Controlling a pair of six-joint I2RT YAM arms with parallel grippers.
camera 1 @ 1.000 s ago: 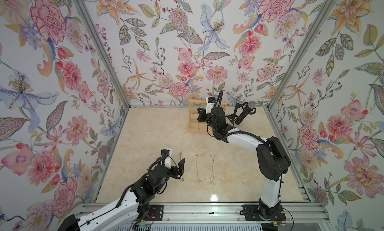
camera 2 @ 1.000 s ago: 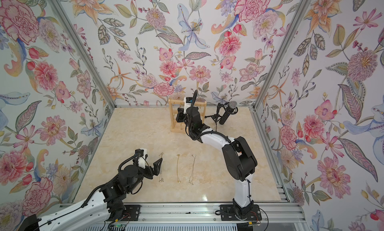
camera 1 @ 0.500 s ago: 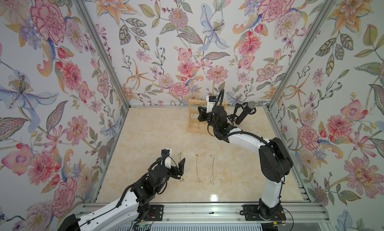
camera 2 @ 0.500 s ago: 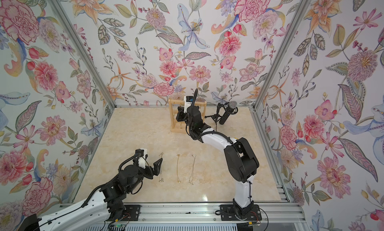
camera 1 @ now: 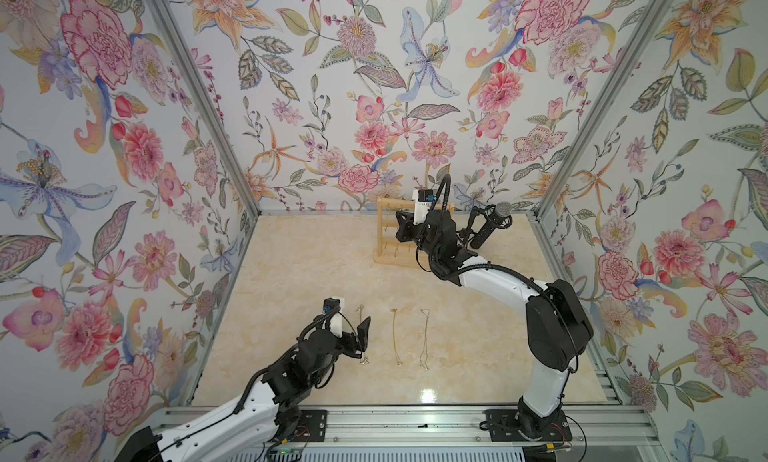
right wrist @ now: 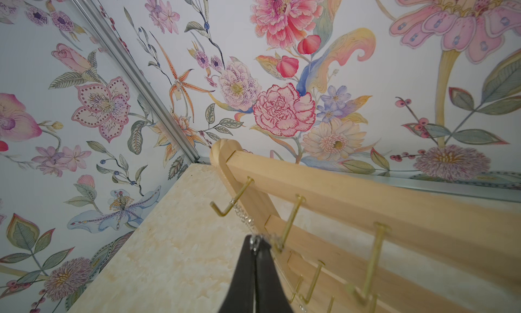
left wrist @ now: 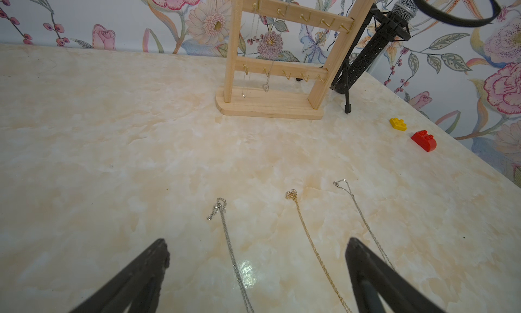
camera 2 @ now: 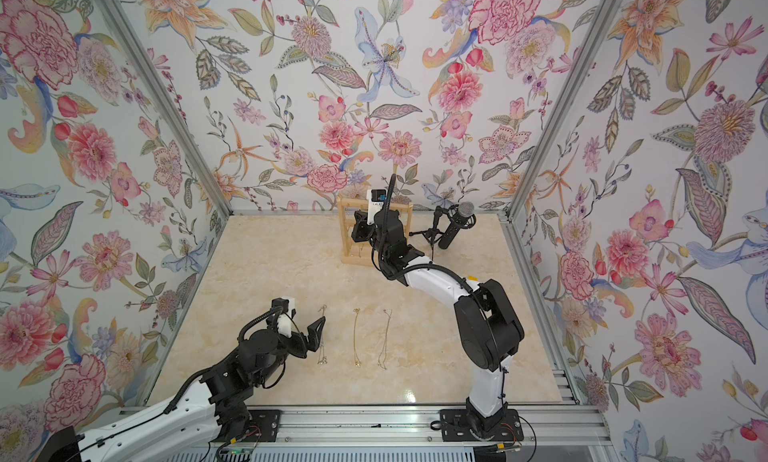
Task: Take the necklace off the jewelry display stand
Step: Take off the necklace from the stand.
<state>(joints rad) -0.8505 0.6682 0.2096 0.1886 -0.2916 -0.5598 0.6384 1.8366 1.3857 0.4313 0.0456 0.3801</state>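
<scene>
On the left, your left gripper (left wrist: 256,244) hangs wide open and empty above a silver chain (left wrist: 227,235), a gold chain (left wrist: 306,227) and a finer silver chain (left wrist: 361,213). All three are laid straight on the glossy marble-look table (left wrist: 112,128), so that looks like three done.

Now right: at the pale wooden jewelry display stand (left wrist: 270,107), your right gripper (right wrist: 255,241) is clenched on the necklace (right wrist: 242,215). Its fine links are looped over an L-shaped brass hook (right wrist: 225,210) on the top bar. Lifting it clear is what's left, and a pendant chain (left wrist: 266,86) also hangs on the stand.
</scene>
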